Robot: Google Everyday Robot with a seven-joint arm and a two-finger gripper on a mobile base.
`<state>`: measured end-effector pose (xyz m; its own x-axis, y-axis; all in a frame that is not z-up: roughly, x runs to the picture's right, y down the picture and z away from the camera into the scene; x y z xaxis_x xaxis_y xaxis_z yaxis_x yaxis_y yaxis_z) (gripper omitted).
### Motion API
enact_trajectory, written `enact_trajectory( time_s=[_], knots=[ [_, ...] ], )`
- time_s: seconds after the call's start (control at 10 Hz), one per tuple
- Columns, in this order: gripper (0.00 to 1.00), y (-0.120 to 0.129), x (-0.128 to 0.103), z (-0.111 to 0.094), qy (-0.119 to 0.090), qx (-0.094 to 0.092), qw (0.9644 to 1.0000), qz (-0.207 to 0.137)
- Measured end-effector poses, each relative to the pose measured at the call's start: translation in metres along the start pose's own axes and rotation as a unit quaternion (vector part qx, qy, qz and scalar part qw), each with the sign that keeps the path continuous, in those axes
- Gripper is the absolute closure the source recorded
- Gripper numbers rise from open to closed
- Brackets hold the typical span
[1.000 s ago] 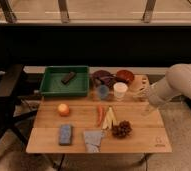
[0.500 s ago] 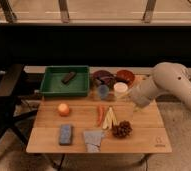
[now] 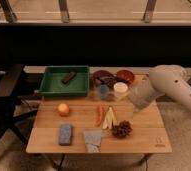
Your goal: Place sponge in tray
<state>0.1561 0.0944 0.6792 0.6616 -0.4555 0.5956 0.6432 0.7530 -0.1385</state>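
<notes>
Two things matter here and neither has moved: the sponge (image 3: 65, 134) lies flat near the front-left of the tabletop (image 3: 146, 141), just left of a crumpled grey-blue cloth (image 3: 93, 140) and in front of an orange fruit (image 3: 63, 109), while the green tray (image 3: 64, 93) sits at the back-left with only a dark block (image 3: 68, 77) inside it. What changes over the past second is the arm, whose pale forearm swings in from the right edge and now reaches over the back-right of the tabletop. That puts the gripper (image 3: 133, 98) just beside a white cup (image 3: 120, 90) and near the dark red bowls (image 3: 125, 76), well apart from the sponge. The jaws stand apart and carry nothing. By the look of it, the task is in its approach phase, with the pick not yet begun and the placing still to come. To reach the sponge, the gripper likely has to travel forward and left across the middle of the tabletop, where a red pepper (image 3: 100, 114), yellow strips (image 3: 110, 117) and a dark cluster (image 3: 122, 129) lie between it and its target. A low pass could knock the cup or these items.
</notes>
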Motion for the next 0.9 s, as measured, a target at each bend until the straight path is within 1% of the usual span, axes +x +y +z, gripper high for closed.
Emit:
enact_trajectory(
  time_s=[0.1,0.2,0.3,0.4,0.6,0.8,0.9],
  knots=[
    [0.35,-0.007,-0.008,0.014,0.005,0.008,0.9999,-0.004],
    [0.35,-0.014,-0.014,0.022,0.004,0.014,0.9999,-0.008],
    [0.35,-0.025,-0.022,0.037,-0.001,0.024,0.9996,-0.014],
    [0.35,-0.033,-0.026,0.048,-0.008,0.033,0.9993,-0.018],
    [0.35,-0.043,-0.030,0.068,-0.025,0.045,0.9984,-0.025],
    [0.35,-0.056,-0.037,0.096,-0.051,0.055,0.9966,-0.033],
    [0.35,-0.061,-0.039,0.105,-0.060,0.060,0.9957,-0.036]
  ],
)
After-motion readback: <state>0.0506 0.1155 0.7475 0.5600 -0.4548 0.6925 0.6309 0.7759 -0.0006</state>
